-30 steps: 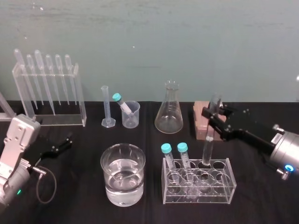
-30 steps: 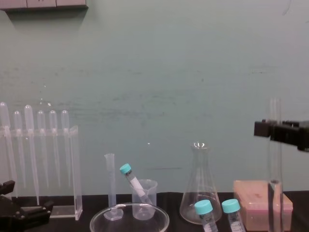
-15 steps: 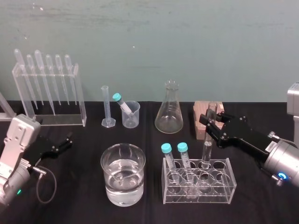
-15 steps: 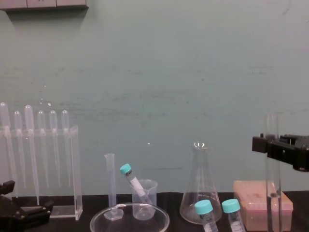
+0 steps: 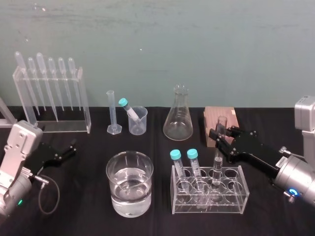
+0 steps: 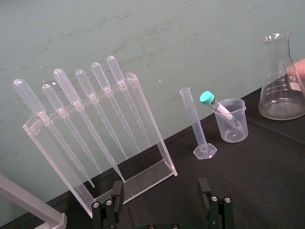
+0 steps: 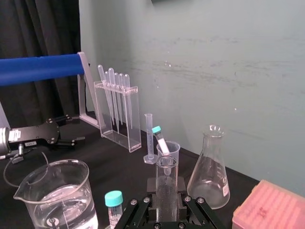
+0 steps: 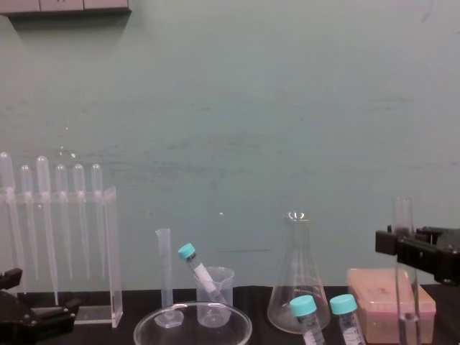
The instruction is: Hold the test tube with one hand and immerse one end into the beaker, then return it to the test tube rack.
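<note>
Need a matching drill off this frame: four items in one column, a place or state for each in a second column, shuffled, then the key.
Column 1
1. test tube
2. beaker
3. pink block
4. left claw

Column 2
A. open, parked at the table's left
B. part-filled with clear liquid
C. behind the clear rack, beside the conical flask
D. gripped by the right claw, lower end down inside the clear rack

Pairs: 1-D, 2-B, 3-C, 4-A
</note>
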